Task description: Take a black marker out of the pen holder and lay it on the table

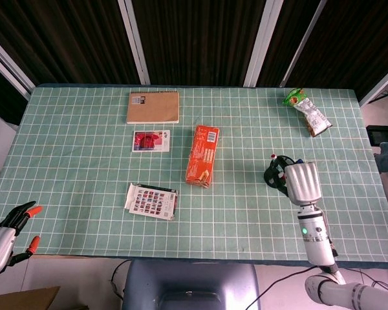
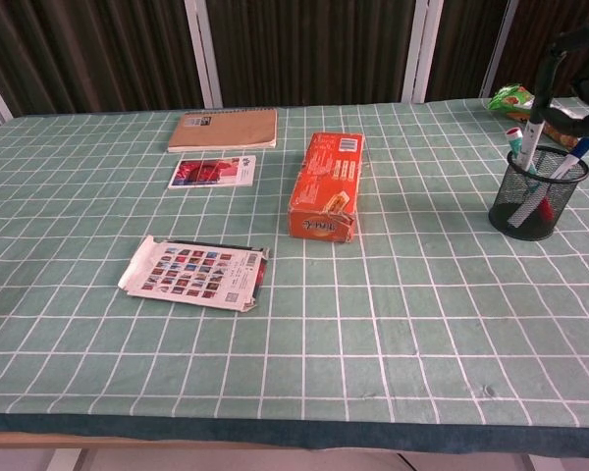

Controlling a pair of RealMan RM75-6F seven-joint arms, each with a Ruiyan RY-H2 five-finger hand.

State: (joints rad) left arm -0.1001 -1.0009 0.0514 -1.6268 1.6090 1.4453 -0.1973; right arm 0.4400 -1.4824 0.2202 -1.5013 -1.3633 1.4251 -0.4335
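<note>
The black mesh pen holder (image 2: 532,202) stands at the table's right side, with a red-capped pen (image 2: 513,133), a blue pen (image 2: 576,155) and a red pen in it. My right hand (image 2: 581,41) is raised above it and pinches the top of a black marker (image 2: 536,110). The marker hangs tilted, its lower end still inside the holder. In the head view my right hand (image 1: 301,181) covers most of the pen holder (image 1: 273,173). My left hand (image 1: 6,236) hangs off the table's front left corner, fingers spread, holding nothing.
An orange box (image 2: 326,185) lies mid-table. Behind it to the left are a brown notebook (image 2: 223,129) and a red card (image 2: 212,171). A sticker sheet (image 2: 196,273) lies front left. A green snack bag (image 1: 307,111) lies at the back right.
</note>
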